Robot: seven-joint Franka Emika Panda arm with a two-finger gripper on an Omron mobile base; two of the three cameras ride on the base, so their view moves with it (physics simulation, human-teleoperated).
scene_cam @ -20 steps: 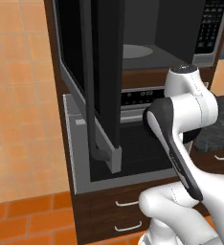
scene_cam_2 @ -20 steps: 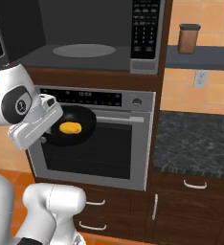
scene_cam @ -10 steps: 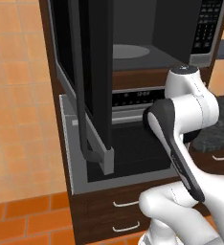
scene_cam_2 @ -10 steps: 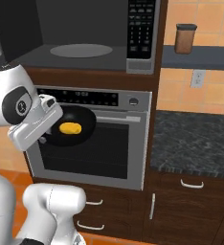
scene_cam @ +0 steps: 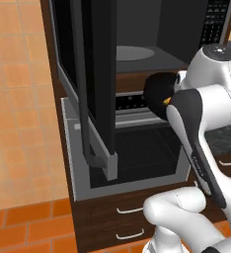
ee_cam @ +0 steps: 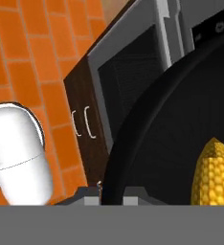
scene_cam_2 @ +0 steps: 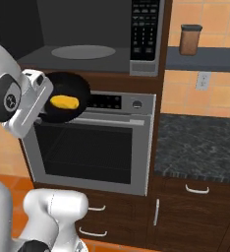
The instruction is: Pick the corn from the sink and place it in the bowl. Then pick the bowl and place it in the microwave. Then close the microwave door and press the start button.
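Nearest the hand camera, the fingers (ee_cam: 112,194) stand nearly closed, pinching the near rim of the black bowl (scene_cam_2: 63,103), and the corn (scene_cam_2: 64,102) lies loose inside it; the hand view shows the cob (ee_cam: 213,174) off to one side of the bowl's floor, away from the grip. That is the first hazard, as I judge it: held by one edge alone, the bowl could sag or twist in the grip, and any tilt could roll the cob toward the rim and over it. Just beyond, the bowl hangs in front of the steel wall oven (scene_cam_2: 92,142), at about the level of its control strip and below the microwave (scene_cam_2: 95,37) cavity, so it needs lifting before it goes in; too shallow a lift could knock its far rim against the cavity's lower edge. To the left, the microwave door (scene_cam: 88,84) stands swung open beside the path, and a wide swing of the arm could strike it.
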